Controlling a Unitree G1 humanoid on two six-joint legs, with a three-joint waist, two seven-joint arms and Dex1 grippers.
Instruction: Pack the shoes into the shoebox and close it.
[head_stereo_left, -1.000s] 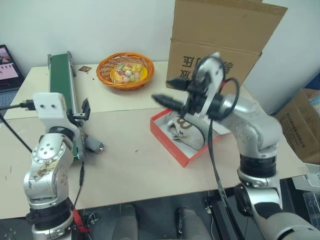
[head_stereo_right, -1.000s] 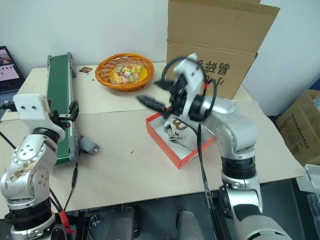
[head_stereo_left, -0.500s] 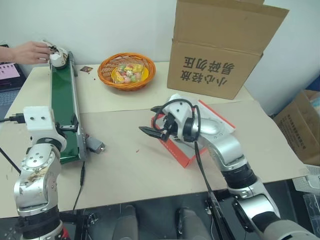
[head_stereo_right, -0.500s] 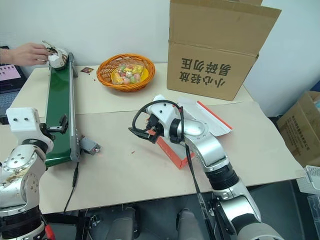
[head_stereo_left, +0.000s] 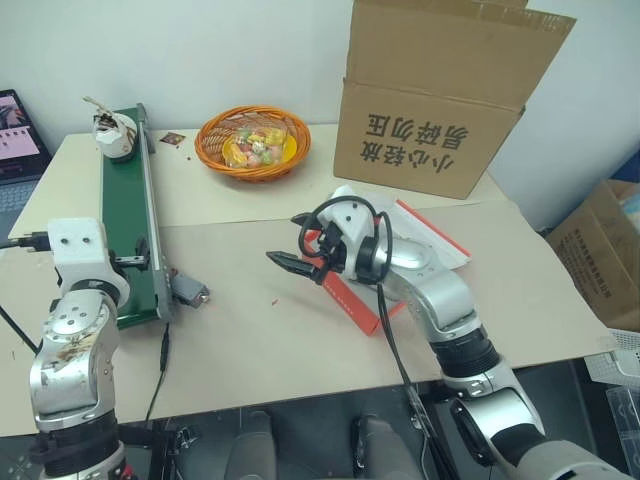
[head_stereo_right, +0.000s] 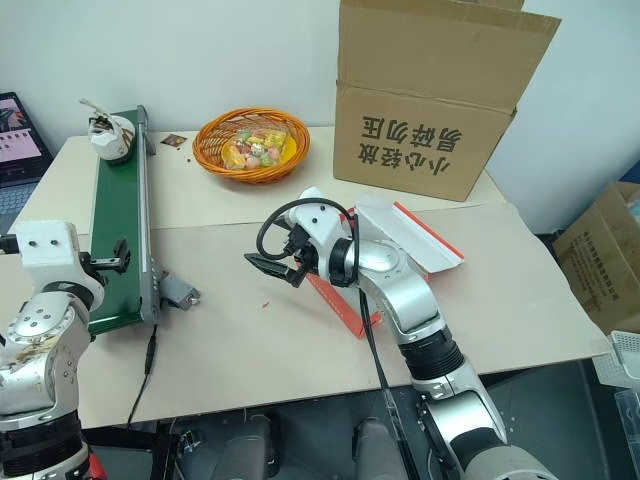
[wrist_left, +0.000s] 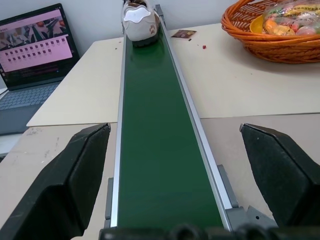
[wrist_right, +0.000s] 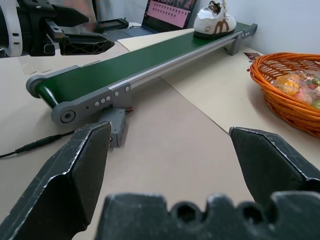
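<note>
One shoe (head_stereo_left: 112, 133) sits at the far end of the green conveyor belt (head_stereo_left: 128, 230). The red shoebox (head_stereo_left: 400, 262) lies mid-table behind the right gripper (head_stereo_left: 297, 245), whose jaws gape empty. The left gripper (wrist_left: 175, 175) is spread wide too, empty, aimed along the belt.

The right gripper (head_stereo_left: 295, 243) and its arm are covering most of the shoebox (head_stereo_left: 350, 298) lying just behind them, hiding its inside, while the left wrist view's upper edge is cutting off the top of the shoe (wrist_left: 141, 22) far ahead of the left gripper (wrist_left: 176, 175).
</note>
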